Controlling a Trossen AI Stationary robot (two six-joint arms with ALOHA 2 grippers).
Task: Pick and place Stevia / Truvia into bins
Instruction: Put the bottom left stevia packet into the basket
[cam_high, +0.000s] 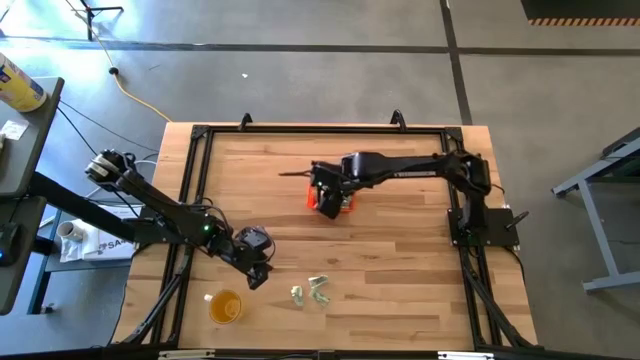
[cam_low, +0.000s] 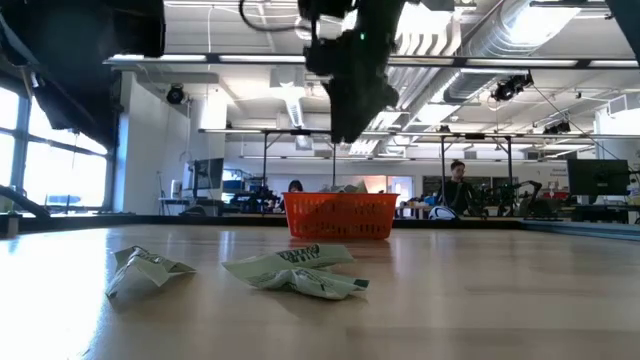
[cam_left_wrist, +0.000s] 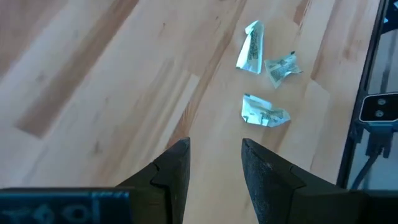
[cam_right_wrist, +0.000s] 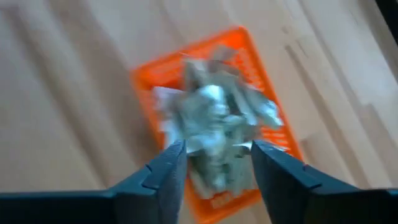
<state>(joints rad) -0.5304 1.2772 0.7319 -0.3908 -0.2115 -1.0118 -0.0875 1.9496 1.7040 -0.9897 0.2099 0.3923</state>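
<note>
Your right hand (cam_right_wrist: 214, 163) is hovering open over the orange bin (cam_high: 331, 203), which is sitting heaped with sachets (mid-counter (cam_high: 400, 290)). Your left hand (cam_left_wrist: 214, 163) is hanging open, empty, near three loose sachets (cam_high: 312, 291).

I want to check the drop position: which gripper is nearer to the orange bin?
Right. The right gripper hovers directly above the orange bin; the left gripper is far away, near the loose sachets.

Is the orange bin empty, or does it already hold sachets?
Holding sachets. The orange bin carries a heap of sachets in the right wrist view; three more sachets lie on the table.
</note>
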